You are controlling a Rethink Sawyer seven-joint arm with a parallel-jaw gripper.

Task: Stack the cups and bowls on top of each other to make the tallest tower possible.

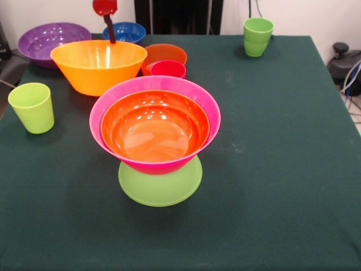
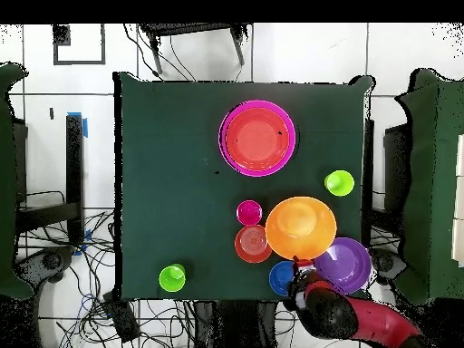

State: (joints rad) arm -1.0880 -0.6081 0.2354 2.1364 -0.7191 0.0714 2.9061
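Note:
The tower stands mid-table: a lime green bowl rim-down, a big pink bowl on it, and an orange bowl nested inside; it also shows in the overhead view. The large yellow-orange bowl sits behind it. My gripper hangs at that bowl's far rim, in front of the blue bowl; it also shows in the overhead view. The purple bowl, small dark orange bowl and red-pink cup stand nearby. Light green cups stand at the left and far right.
The dark green table carries everything. In the overhead view the red arm comes in from the bottom right corner. Cables and chairs lie on the floor around the table.

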